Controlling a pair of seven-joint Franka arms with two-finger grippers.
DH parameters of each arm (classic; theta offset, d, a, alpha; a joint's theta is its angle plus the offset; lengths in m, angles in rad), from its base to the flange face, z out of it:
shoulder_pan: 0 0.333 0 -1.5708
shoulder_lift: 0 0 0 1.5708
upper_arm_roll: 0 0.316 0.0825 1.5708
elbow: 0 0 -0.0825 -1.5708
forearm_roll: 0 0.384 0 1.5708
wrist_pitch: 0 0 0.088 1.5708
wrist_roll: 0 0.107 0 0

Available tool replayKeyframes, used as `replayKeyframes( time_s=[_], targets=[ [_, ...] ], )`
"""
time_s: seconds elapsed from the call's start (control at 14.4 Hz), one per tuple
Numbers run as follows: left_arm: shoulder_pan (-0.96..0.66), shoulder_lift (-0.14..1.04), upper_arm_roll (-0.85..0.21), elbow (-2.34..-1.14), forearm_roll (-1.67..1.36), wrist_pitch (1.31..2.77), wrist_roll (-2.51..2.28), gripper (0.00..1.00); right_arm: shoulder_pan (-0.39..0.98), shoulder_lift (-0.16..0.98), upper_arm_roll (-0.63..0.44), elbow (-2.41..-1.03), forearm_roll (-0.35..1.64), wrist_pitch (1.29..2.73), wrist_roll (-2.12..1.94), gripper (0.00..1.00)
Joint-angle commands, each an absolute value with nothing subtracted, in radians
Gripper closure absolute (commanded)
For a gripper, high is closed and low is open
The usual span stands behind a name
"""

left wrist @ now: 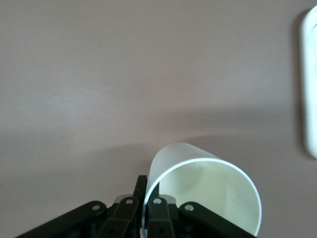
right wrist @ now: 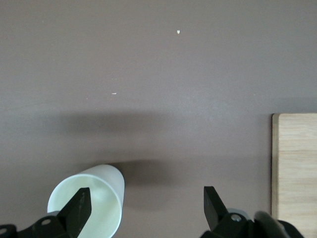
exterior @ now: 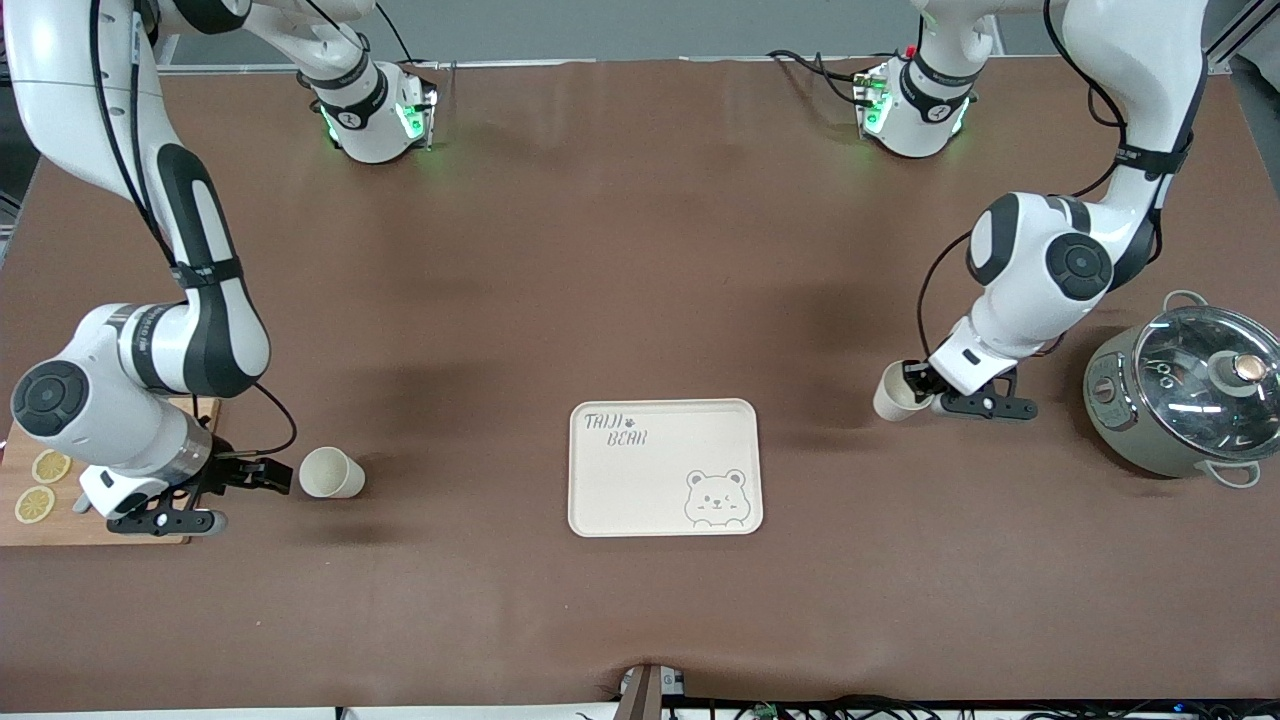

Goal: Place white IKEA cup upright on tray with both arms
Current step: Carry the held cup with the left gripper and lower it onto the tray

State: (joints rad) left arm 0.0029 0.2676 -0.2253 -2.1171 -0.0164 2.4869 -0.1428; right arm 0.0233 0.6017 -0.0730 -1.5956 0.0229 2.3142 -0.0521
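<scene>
Left pincer (exterior: 918,388) grips one cup (exterior: 893,391); right pincer (exterior: 262,474) gapes beside another cup (exterior: 330,472)

two white cups – one (exterior: 331,472) standing upright near right arm's end, one (exterior: 893,392) gripped by its rim; cream bear-printed tray (exterior: 664,467) between.

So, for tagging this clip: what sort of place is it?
Probably a robot lab bench staged as a kitchen: brown mat-covered table, lidded pot, cutting board with lemon slices, exposed cables along the table edge.
</scene>
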Motion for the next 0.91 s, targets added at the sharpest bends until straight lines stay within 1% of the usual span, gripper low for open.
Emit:
replayKeyframes(
  time_s=[0.0,0.14,0.28,0.56,0.63,0.84],
  targets=[
    [-0.061,0.291,-0.235,-2.040,-0.025,2.422,-0.291,1.00,0.021,0.603,-0.069,-1.617,0.040,2.347,-0.072,0.00],
    [-0.112,0.317,-0.236,-2.005,-0.023,2.419,-0.389,1.00,0.021,0.624,-0.069,-1.618,0.040,2.371,-0.071,0.00],
    [-0.173,0.366,-0.232,-1.938,-0.021,2.381,-0.475,1.00,0.026,0.640,-0.069,-1.623,0.040,2.388,-0.072,0.00],
    [-0.254,0.535,-0.233,-1.670,0.069,2.156,-0.638,1.00,0.046,0.638,-0.069,-1.649,0.040,2.390,-0.072,0.00],
    [-0.279,0.573,-0.232,-1.620,0.090,2.128,-0.685,1.00,0.048,0.640,-0.069,-1.651,0.040,2.390,-0.072,0.00],
    [-0.310,0.621,-0.232,-1.577,0.109,2.128,-0.753,1.00,0.051,0.638,-0.069,-1.660,0.040,2.402,-0.072,0.00]
  ],
)
